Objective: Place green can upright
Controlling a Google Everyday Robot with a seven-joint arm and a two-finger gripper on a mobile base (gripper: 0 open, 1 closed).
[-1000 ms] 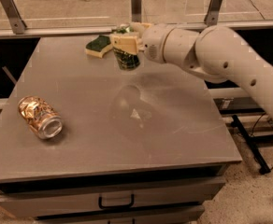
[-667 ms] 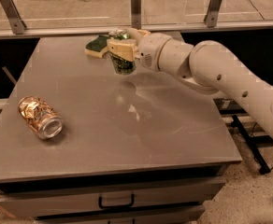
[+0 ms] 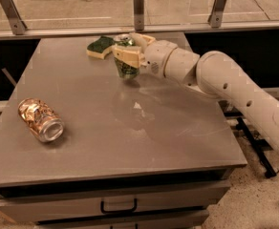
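Observation:
The green can (image 3: 126, 68) stands upright at the back middle of the grey table (image 3: 144, 137), its silver top showing at the far side. My gripper (image 3: 127, 51) reaches in from the right and is opening around the can's upper part, with a cream finger (image 3: 125, 57) across its front. The can's base looks to be on or just above the table surface.
A green-and-yellow sponge (image 3: 100, 47) lies just left of the can at the back edge. An orange-gold can (image 3: 40, 119) lies on its side near the front left. A railing with metal posts (image 3: 138, 6) runs behind the table. A drawer handle (image 3: 118, 206) is below the front edge.
The gripper with the green can has moved slightly left and down toward the table; the arm has stretched further across. The orange-gold can and sponge have not moved.

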